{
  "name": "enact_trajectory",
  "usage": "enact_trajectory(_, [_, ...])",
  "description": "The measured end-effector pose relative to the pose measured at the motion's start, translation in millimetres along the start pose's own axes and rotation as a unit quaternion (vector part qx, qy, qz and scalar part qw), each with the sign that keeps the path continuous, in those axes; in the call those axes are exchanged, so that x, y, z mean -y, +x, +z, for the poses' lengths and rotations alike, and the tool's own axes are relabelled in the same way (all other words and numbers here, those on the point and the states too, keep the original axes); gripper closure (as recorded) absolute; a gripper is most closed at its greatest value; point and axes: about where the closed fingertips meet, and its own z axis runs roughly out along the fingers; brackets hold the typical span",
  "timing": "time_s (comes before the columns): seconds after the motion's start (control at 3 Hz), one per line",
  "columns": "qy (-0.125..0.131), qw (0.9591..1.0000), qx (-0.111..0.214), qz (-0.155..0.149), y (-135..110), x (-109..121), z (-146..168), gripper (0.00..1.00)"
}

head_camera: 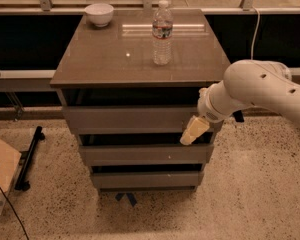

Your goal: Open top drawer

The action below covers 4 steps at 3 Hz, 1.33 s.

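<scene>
— Which step are we on?
— Reaching. Our pincer (194, 130) sits at the right lower edge of the top drawer (125, 119), under the desk (105, 59) top. Released or clenched, we cannot tell.
— Next?
— We'd hook that edge and pull straight out.

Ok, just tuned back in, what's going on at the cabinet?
The robot's arm has its claw at the right end of the top drawer, low on its front near the bottom edge. The drawer does not look pulled out yet. A water bottle and a white bowl stand on the cabinet top.
</scene>
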Motion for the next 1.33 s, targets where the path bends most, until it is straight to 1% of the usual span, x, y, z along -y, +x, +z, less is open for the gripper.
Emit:
enact_trajectory(0.33, [-0.014,0.9999,0.004,-0.002,-9.0,4.5,26.3,0.0])
enact_trajectory(0.67, [-0.034,0.9993,0.011,0.002,-20.7,8.8,54.9,0.0])
enact_trajectory(1.0, [-0.05,0.9986,0.013,0.01,-24.7,14.9,75.2,0.0])
enact_trajectory(1.33, [-0.076,0.997,-0.002,0.017,-17.2,10.9,98.8,0.0])
